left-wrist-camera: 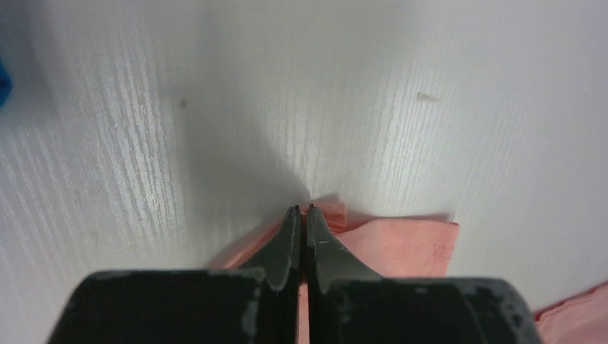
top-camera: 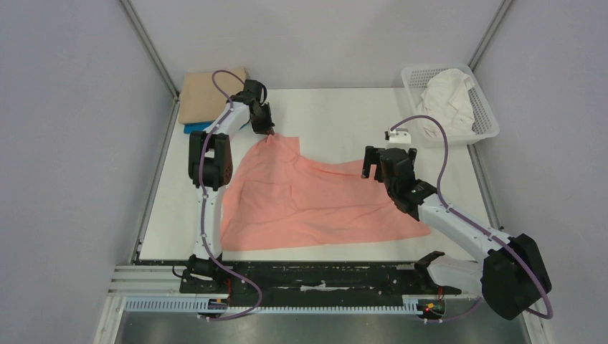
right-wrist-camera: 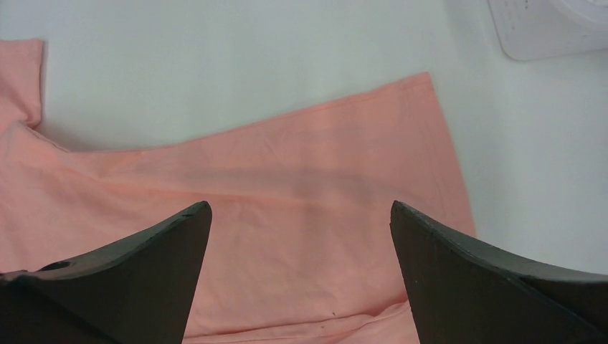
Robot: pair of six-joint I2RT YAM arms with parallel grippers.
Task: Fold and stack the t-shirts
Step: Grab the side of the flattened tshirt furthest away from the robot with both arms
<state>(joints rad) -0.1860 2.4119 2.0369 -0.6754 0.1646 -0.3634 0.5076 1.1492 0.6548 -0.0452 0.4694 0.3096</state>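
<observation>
A salmon-pink t-shirt (top-camera: 308,197) lies spread over the middle of the white table. My left gripper (top-camera: 268,132) is shut on its far left corner; in the left wrist view the jaws (left-wrist-camera: 302,209) pinch a bunched fold of pink cloth (left-wrist-camera: 401,244). My right gripper (top-camera: 372,169) hovers wide open over the shirt's far right part, its fingertips (right-wrist-camera: 300,208) empty above the pink cloth (right-wrist-camera: 301,172). A folded tan t-shirt (top-camera: 208,93) rests on a blue one (top-camera: 193,128) at the far left corner. A crumpled white t-shirt (top-camera: 450,100) fills the basket.
The white lattice basket (top-camera: 487,118) stands at the far right corner; its edge (right-wrist-camera: 545,32) shows in the right wrist view. Grey walls close in both sides. A black rail (top-camera: 315,276) runs along the near edge.
</observation>
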